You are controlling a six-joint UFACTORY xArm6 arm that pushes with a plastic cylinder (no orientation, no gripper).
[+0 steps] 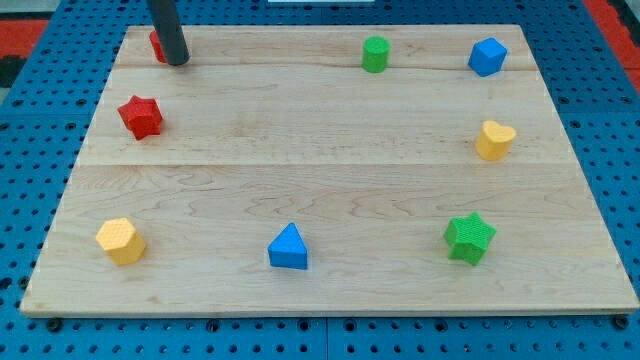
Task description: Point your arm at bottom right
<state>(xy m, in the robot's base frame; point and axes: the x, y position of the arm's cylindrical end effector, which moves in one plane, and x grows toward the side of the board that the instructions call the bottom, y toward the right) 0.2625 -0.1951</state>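
Observation:
My dark rod comes down at the view's top left, and my tip (178, 62) rests on the wooden board (330, 160) there. A red block (157, 45) sits just behind it to the left, mostly hidden by the rod. A red star (140, 116) lies below the tip. At the view's bottom right stands a green star (469, 238), far from the tip. A yellow heart (494, 140) is at the right.
A green cylinder (375, 54) and a blue cube (487, 56) sit along the top edge. A yellow hexagon (120, 241) is at the bottom left and a blue triangle (289, 247) at the bottom middle. A blue pegboard (600, 150) surrounds the board.

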